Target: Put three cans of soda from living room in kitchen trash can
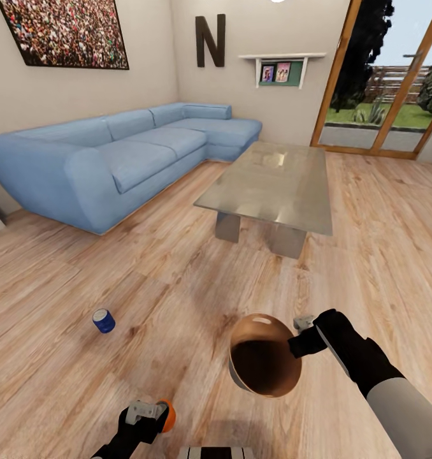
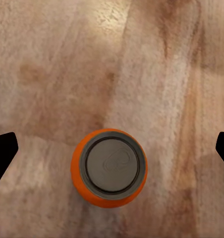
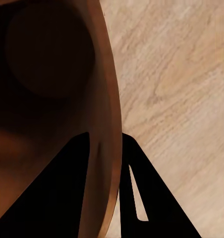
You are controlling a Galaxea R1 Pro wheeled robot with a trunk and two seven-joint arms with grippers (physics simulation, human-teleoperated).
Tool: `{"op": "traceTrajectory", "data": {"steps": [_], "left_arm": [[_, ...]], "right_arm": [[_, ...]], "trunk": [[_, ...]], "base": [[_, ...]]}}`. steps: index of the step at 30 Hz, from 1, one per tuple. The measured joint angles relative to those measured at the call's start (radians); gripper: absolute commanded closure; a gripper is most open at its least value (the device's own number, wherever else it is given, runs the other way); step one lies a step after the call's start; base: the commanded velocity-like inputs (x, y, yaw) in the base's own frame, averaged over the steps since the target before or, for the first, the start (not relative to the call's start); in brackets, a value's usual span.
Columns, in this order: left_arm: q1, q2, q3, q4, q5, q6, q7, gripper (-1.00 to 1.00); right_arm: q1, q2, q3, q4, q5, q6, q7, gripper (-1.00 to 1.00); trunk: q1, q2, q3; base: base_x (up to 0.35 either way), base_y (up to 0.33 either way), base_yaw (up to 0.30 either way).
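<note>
An orange can of soda [image 1: 169, 414] stands upright on the wood floor at the bottom of the head view. My left gripper [image 1: 147, 413] is just beside it. From the left wrist camera I look down on the can's grey top [image 2: 110, 166], which sits between the open gripper's [image 2: 113, 148] two widely spread black fingers, neither touching it. A blue can of soda [image 1: 104, 320] stands on the floor further left. The copper-brown trash can [image 1: 265, 363] hangs tilted above the floor, my right gripper [image 1: 303, 344] shut on its rim [image 3: 110, 148], one finger inside and one outside.
A blue corner sofa [image 1: 120, 153] runs along the left wall. The glass coffee table [image 1: 273, 182] stands ahead in the middle of the room. Wood-framed glass doors [image 1: 388, 83] fill the far right. Bare wood floor [image 1: 178, 280] lies between me and the table.
</note>
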Motion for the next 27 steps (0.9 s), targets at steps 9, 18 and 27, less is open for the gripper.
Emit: {"op": "traceTrajectory", "data": {"steps": [9,18,27], "left_arm": [[0.0,0.0,0.0,0.0,0.0,0.0,0.0,-1.0],[0.0,-0.001,0.002,0.0,0.0,0.0,0.0,-1.0],[0.0,0.0,0.0,-0.001,0.002,0.0,0.0,-1.0]], "right_arm": [[-0.073,-0.055,-0.006,0.001,0.02,-0.003,0.0,1.0],[-0.08,-0.066,-0.006,0.001,0.005,-0.001,0.001,1.0],[-0.08,-0.066,-0.005,0.001,-0.003,0.0,0.002,1.0]], "trunk": [[0.0,0.0,0.0],[0.003,-0.002,-0.027],[0.005,-0.003,-0.046]], "base": [[0.0,0.0,0.0],[0.0,0.0,0.0],[0.001,0.0,0.0]]}}
